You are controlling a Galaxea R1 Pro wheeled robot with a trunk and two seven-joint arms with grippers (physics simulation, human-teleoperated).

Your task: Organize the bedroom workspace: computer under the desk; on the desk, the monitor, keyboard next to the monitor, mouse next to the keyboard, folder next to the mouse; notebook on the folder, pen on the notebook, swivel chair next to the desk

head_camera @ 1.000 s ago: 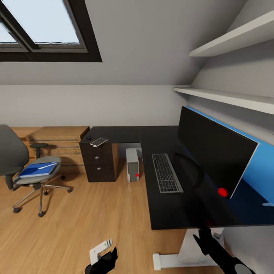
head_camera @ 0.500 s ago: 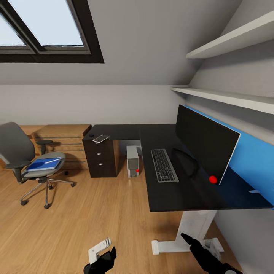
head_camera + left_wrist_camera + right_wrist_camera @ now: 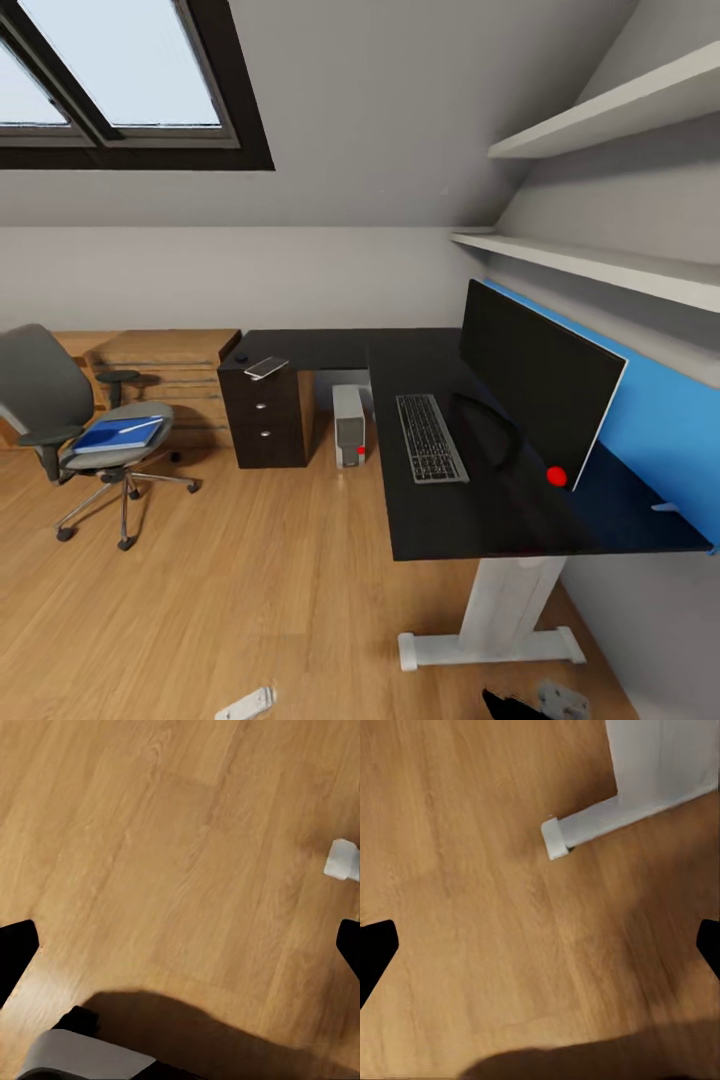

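The grey upholstered swivel chair (image 3: 70,420) on its chrome castor base is standing at the far left, well apart from the worktop; it is likely rolling freely, so pushing at the backrest is advisable. The flat bright-blue folder (image 3: 118,434) is lying on its seat with a thin pale pen (image 3: 137,426) resting on top; the folder is judged light, thin and slippery, best taken by a long edge overhanging the seat; the pen may roll off if tilted. On the glossy black L-shaped worktop (image 3: 440,520) a small black mouse (image 3: 241,357) and a pale notebook (image 3: 265,367) are sitting above the drawers; the light-grey tower computer (image 3: 349,425) is standing underneath; further right, the slim silver keyboard (image 3: 431,436) is lying just beside the wide black monitor (image 3: 535,385).

The wrist views are adding only wooden floor; the left hand (image 3: 180,945) and right hand (image 3: 540,945) are both spread wide, grasping nothing; the right wrist view is also showing the white desk foot (image 3: 607,817).
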